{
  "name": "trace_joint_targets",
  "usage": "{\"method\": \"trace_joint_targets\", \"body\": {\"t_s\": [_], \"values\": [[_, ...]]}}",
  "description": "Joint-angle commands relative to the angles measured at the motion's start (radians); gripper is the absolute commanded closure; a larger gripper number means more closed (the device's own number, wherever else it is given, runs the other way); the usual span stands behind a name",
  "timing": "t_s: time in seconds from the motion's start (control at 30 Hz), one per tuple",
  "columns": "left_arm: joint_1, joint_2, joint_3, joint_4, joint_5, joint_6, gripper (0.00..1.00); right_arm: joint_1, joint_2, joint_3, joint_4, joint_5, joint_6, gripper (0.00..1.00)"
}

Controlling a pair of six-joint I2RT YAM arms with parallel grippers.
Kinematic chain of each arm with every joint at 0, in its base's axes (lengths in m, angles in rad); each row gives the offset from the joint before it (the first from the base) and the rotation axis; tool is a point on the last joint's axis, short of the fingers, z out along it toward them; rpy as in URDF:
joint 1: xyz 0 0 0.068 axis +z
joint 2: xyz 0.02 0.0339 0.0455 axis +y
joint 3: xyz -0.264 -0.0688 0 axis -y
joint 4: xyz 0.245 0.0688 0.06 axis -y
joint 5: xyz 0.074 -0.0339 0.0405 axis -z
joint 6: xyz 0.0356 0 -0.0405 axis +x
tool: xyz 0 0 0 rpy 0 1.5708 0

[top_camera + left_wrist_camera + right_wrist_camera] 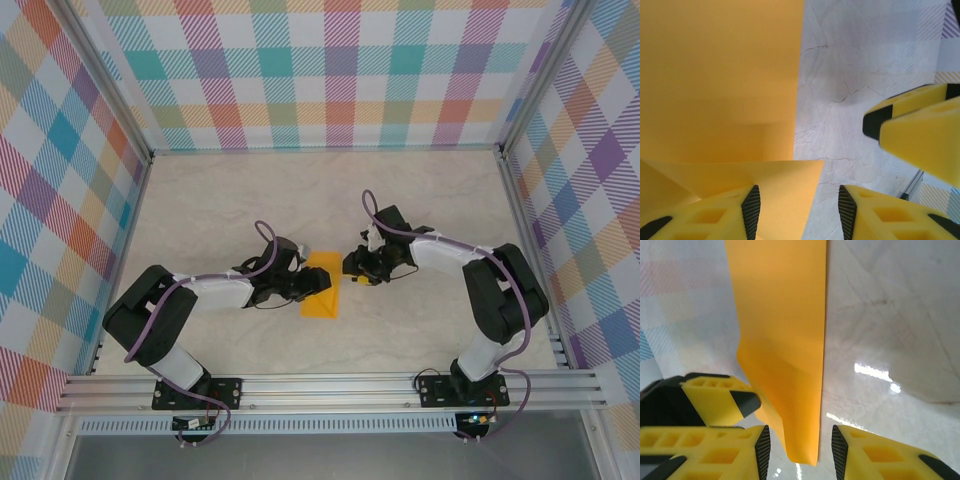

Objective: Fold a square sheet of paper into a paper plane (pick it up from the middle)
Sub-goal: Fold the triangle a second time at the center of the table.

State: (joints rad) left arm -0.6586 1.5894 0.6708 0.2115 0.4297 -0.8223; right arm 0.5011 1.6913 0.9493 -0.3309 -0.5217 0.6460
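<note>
The orange sheet of paper (323,290) lies on the table between both arms, folded into a narrow oblong. My left gripper (306,286) reaches onto it from the left. In the left wrist view the left gripper (797,202) is open, and a raised flap of the paper (720,75) lies behind its left finger (751,207). My right gripper (353,268) sits at the paper's far right edge. In the right wrist view the right gripper (799,442) is open, with the near end of the paper (785,315) hanging between its pads, touching neither.
The pale marbled table (220,200) has free room behind and to both sides of the paper. Checked walls (330,70) close the back and sides. An aluminium rail (330,385) runs along the near edge. The two grippers' fingers stand close together over the paper.
</note>
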Motion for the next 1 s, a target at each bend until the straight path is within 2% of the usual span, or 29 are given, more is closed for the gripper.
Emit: {"method": "trace_joint_targets", "body": {"t_s": [0.0, 0.17, 0.57, 0.83, 0.97], "values": [[-0.001, 0.006, 0.023, -0.015, -0.021, 0.005, 0.58, 0.002, -0.003, -0.024, 0.042, -0.084, -0.029, 0.61], [-0.001, 0.009, 0.023, -0.029, -0.027, 0.007, 0.65, 0.007, 0.029, -0.018, 0.083, -0.144, -0.035, 0.62], [-0.001, 0.017, 0.031, -0.043, -0.029, 0.009, 0.67, 0.033, 0.099, -0.001, 0.102, -0.196, -0.058, 0.63], [-0.001, 0.019, 0.035, -0.041, -0.028, 0.007, 0.69, 0.045, 0.134, 0.009, 0.131, -0.221, -0.052, 0.70], [-0.001, 0.022, 0.036, -0.040, -0.027, 0.007, 0.69, 0.045, 0.148, 0.016, 0.138, -0.216, -0.051, 0.77]]}}
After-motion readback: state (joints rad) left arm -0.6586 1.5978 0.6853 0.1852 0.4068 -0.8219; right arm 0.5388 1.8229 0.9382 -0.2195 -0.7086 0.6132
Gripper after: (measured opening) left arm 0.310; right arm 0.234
